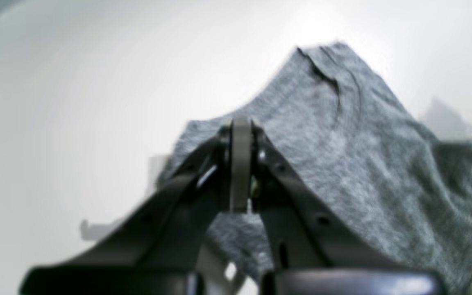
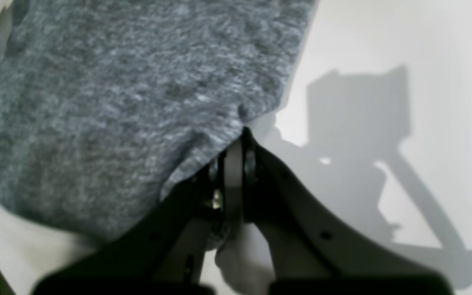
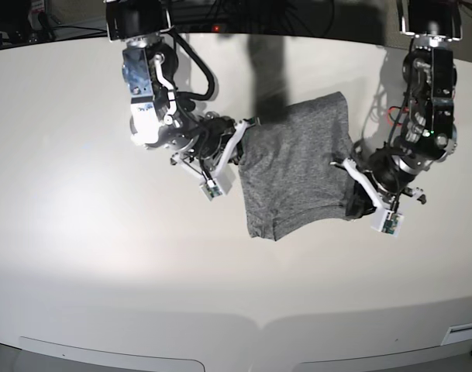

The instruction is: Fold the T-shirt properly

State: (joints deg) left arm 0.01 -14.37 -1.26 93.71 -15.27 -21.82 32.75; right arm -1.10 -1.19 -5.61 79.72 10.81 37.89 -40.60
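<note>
T-shirt [image 3: 298, 167]: heathered grey knit, partly folded, mid-table, slightly right of centre and toward far edge; lower hem toward near side.
Table [image 3: 104, 256]: white, matte.
Left gripper [image 1: 241, 123]: at shirt's right edge in base view; jaws pressed together, cloth draped around them, clamped on T-shirt edge.
Right gripper [image 2: 242, 135]: at shirt's far-left corner in base view; jaws pressed together, pinching T-shirt edge at tip.

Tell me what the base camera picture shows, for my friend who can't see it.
Two robot arms pinch a grey T-shirt by opposite edges over a white table. The right gripper and the left gripper are both shut on it.
</note>
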